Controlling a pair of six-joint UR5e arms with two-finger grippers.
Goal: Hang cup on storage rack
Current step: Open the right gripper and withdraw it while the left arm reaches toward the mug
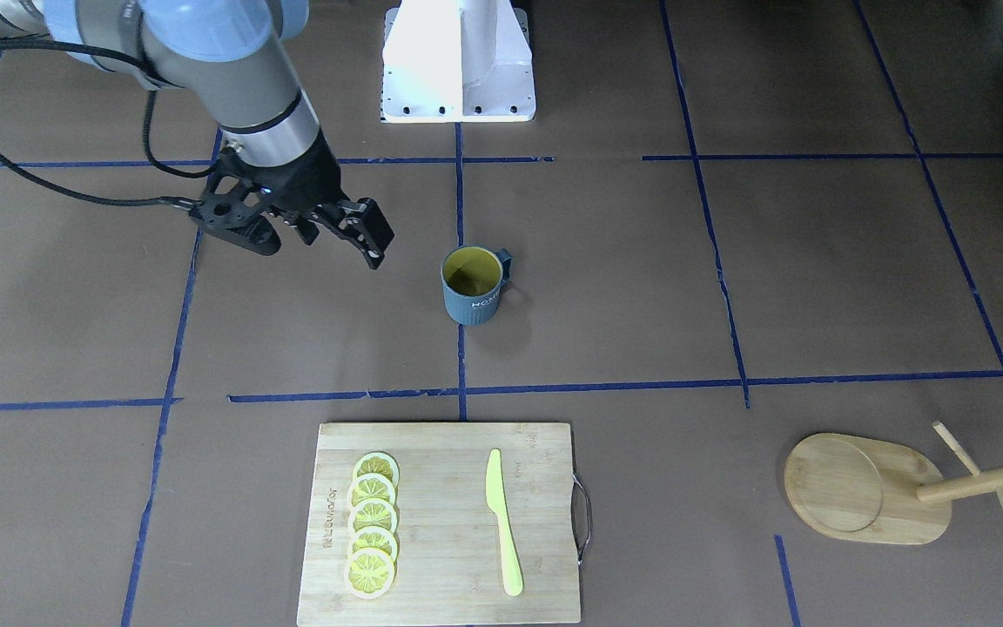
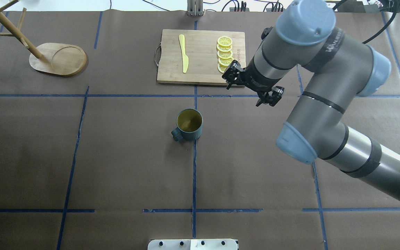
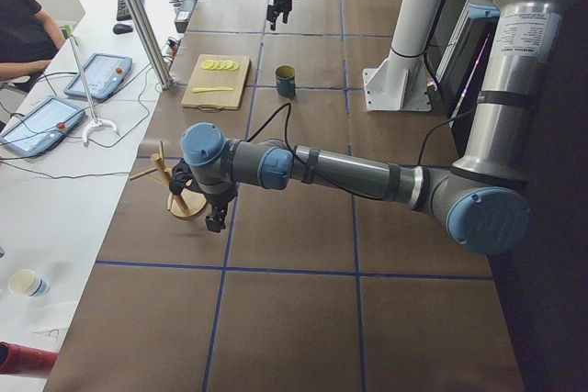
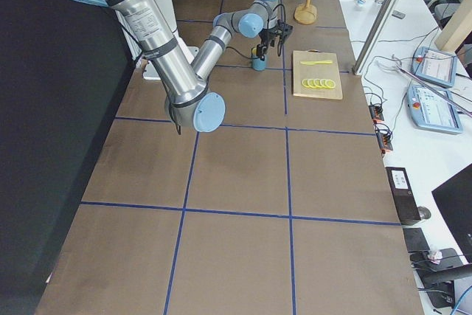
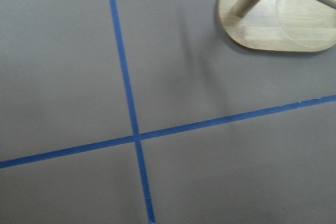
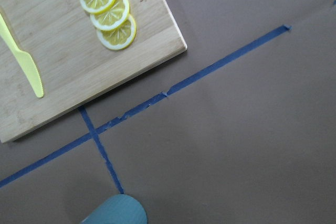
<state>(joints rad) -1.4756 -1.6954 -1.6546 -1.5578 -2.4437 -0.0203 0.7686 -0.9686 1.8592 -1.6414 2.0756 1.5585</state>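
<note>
The cup (image 1: 471, 287) is a dark blue-grey mug with a yellow-green inside. It stands upright mid-table, also in the overhead view (image 2: 189, 125). The storage rack (image 1: 867, 488) is a light wooden mug tree on an oval base, at the far corner on my left side (image 2: 57, 59). My right gripper (image 1: 371, 239) hovers above the table beside the cup, apart from it, open and empty. My left gripper (image 3: 213, 218) hangs close to the rack base (image 5: 273, 30). It shows only in the side view, and it is open.
A bamboo cutting board (image 1: 440, 522) with a metal handle lies beyond the cup. It carries several lemon slices (image 1: 371, 522) and a yellow-green knife (image 1: 501, 522). Blue tape lines cross the brown table. The robot's white base (image 1: 458, 61) stands at the near edge.
</note>
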